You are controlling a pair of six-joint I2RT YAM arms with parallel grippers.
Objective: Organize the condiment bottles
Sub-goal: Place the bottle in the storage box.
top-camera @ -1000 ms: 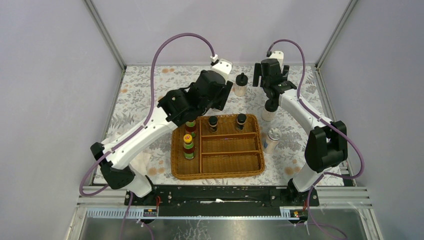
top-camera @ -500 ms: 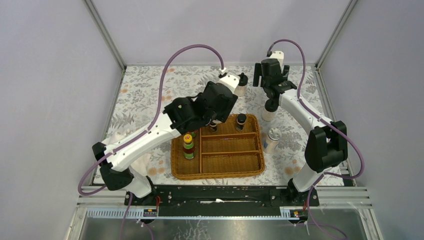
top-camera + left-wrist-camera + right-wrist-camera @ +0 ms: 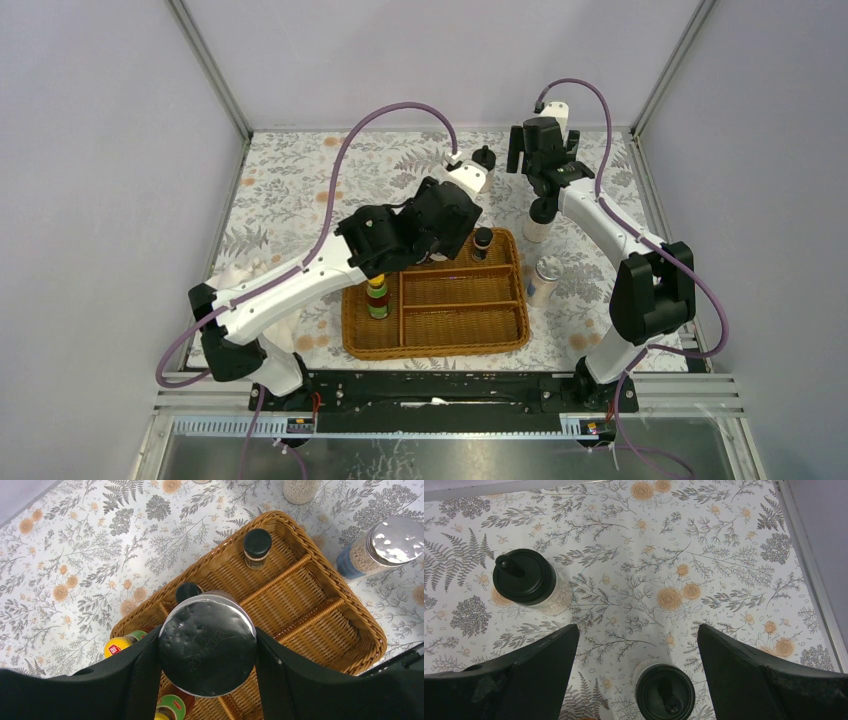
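My left gripper is shut on a silver-lidded shaker and holds it above the wicker basket. Two dark black-capped jars stand in the basket's far compartment. Two yellow-capped bottles stand in its left compartment. The second shaker stands on the table to the right of the basket. My right gripper is open and empty, high above one cream jar with a black knobbed lid. The other cream jar stands to its left.
The basket has two empty slots on its right side. The floral cloth covers the table. Metal frame posts and grey walls close in the back and both sides.
My left arm has moved toward the front and down, carrying the shaker from just behind the basket to over the basket's back. My right arm has not moved.
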